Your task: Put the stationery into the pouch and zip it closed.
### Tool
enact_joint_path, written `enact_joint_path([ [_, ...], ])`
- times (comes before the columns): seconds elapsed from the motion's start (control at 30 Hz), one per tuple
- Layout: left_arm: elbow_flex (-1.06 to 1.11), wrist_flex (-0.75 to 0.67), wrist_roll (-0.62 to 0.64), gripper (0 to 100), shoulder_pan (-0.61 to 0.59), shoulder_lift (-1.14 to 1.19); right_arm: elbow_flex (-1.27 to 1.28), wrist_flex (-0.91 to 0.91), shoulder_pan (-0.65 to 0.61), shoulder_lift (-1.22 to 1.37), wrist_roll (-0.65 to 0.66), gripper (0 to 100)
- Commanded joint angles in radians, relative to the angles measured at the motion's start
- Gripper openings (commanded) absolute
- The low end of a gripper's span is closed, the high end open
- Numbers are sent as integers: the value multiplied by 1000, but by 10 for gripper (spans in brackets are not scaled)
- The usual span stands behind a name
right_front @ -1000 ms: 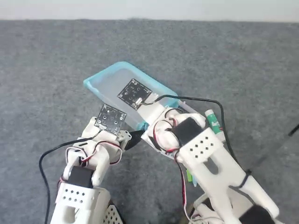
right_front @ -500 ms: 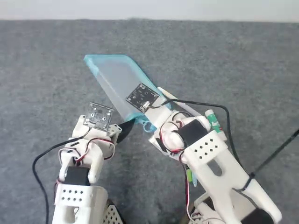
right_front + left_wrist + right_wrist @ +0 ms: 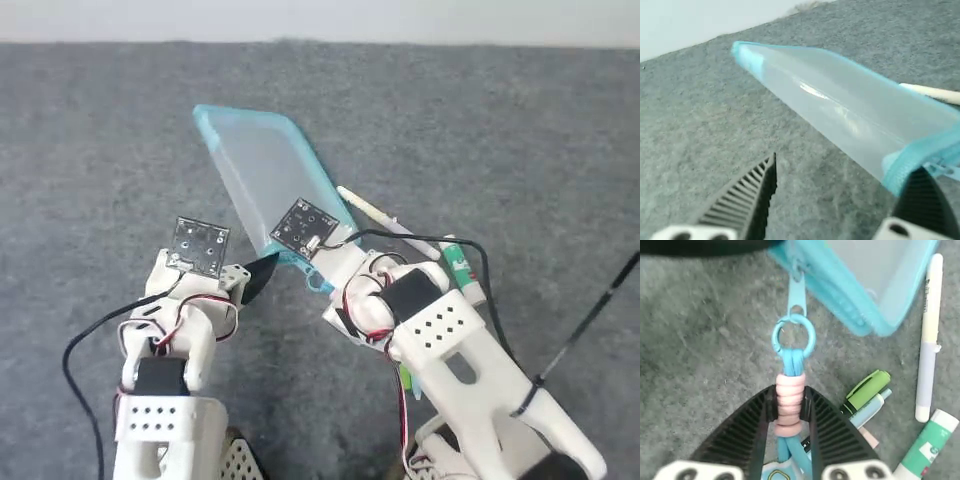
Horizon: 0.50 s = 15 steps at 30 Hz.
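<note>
The translucent pouch (image 3: 265, 170) with blue trim lies on the grey felt, its long side running away from the arms. My right gripper (image 3: 789, 395) is shut on the pink-beaded zipper pull (image 3: 789, 412) at the pouch's near end, below the blue ring (image 3: 793, 335). My left gripper (image 3: 846, 167) stands open just left of that end, one finger (image 3: 920, 197) close to the pouch corner (image 3: 900, 167), nothing held. Loose beside the pouch lie a white pen (image 3: 928, 335), a green highlighter (image 3: 866, 389) and a green-and-white glue stick (image 3: 926, 449).
The white pen (image 3: 385, 222) and glue stick (image 3: 460, 268) lie right of the pouch, partly under the right arm. Open grey felt stretches left of and beyond the pouch. The table's far edge meets a pale wall.
The left gripper drew back to the left. The pouch swung round to point away, its near end following the right gripper.
</note>
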Motion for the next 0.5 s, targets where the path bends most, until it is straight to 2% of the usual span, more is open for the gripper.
enact_joint_path([
  [0.0,-13,-58,43,357,-58,9,32,-8,73,-18,35,6],
  [0.1,-13,-58,44,357,-58,9,35,-15,130,-18,37,6],
  [0.23,-13,-57,44,357,-58,11,35,-13,143,-22,35,6],
  [0.47,16,-60,41,357,2,5,-5,24,28,-91,-37,6],
])
